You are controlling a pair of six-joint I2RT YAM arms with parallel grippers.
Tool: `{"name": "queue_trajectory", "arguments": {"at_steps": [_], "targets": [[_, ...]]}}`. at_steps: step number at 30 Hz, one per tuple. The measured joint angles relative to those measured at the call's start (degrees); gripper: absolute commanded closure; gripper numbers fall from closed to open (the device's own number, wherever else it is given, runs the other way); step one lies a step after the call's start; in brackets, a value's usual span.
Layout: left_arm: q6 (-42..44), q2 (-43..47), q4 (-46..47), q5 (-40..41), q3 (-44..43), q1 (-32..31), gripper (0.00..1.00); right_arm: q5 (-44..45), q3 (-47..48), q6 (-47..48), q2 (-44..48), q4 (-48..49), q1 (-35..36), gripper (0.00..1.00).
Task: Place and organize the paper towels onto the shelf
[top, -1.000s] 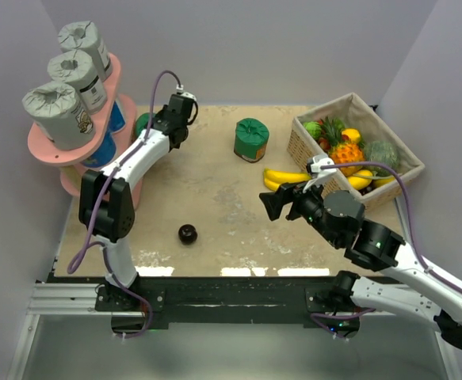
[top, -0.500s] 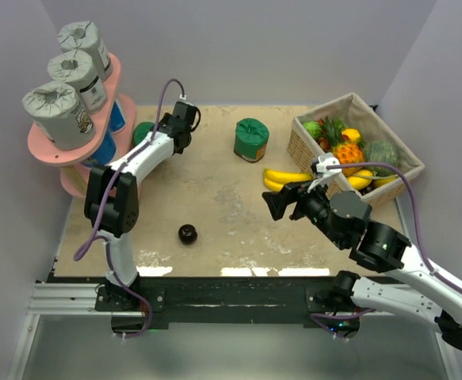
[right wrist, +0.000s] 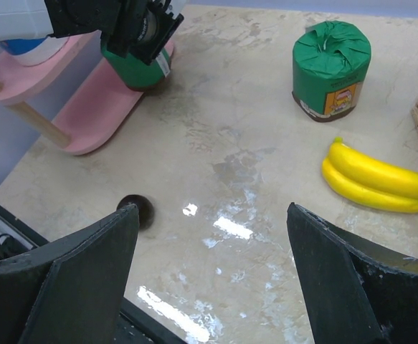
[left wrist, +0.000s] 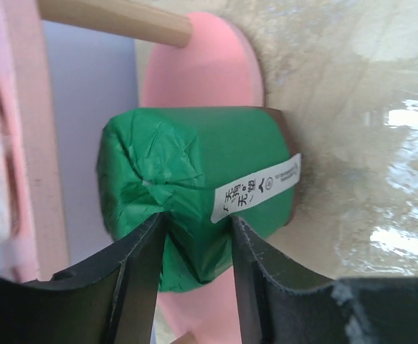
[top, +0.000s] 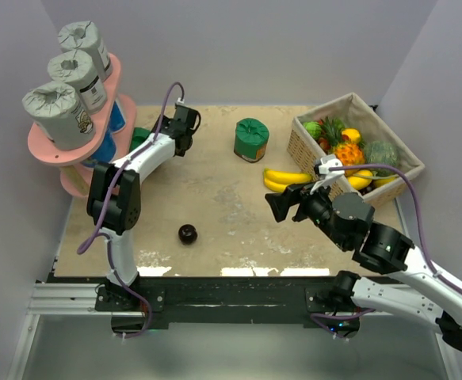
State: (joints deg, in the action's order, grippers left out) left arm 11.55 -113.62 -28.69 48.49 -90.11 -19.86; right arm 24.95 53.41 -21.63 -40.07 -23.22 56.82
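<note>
A green paper towel roll (left wrist: 194, 172) stands on the end of the shelf's lower pink board (left wrist: 201, 72). My left gripper (left wrist: 198, 218) is partly open at its near edge, both fingers against the green wrap. From above, this roll (top: 139, 136) is mostly hidden behind the left gripper (top: 153, 134) beside the shelf (top: 44, 150). Three grey rolls (top: 56, 115) stand on the top board, and white-and-blue rolls (top: 108, 146) sit under it. A second green roll (top: 251, 139) stands upright mid-table. My right gripper (right wrist: 212, 208) hovers open and holds nothing.
A small dark ball (top: 188, 233) lies near the front of the table. Two bananas (top: 282, 178) lie beside a wicker fruit basket (top: 349, 99) at the back right. Walls close in on the left, the back and the right.
The left wrist has swung right and toward the front while its fingers carried the green roll closer to the shelf's lower board. The right arm has barely moved.
</note>
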Motion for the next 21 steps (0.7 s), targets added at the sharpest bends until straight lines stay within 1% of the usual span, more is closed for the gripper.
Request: {"name": "queue_trajectory", "arguments": {"at_steps": [6, 15, 21], "targets": [[0.6, 0.0, 1.1, 4.7, 0.3, 0.2, 0.5, 0.1, 0.0, 0.0, 0.9, -0.4, 0.0, 0.12], [1.5, 0.0, 1.6, 9.1, 1.9, 0.4, 0.53, 1.1, 0.0, 0.0, 2.6, -2.2, 0.0, 0.12], [0.7, 0.0, 1.0, 10.2, 1.9, 0.6, 0.53, 1.1, 0.0, -0.1, 2.7, -2.9, 0.0, 0.12]]}}
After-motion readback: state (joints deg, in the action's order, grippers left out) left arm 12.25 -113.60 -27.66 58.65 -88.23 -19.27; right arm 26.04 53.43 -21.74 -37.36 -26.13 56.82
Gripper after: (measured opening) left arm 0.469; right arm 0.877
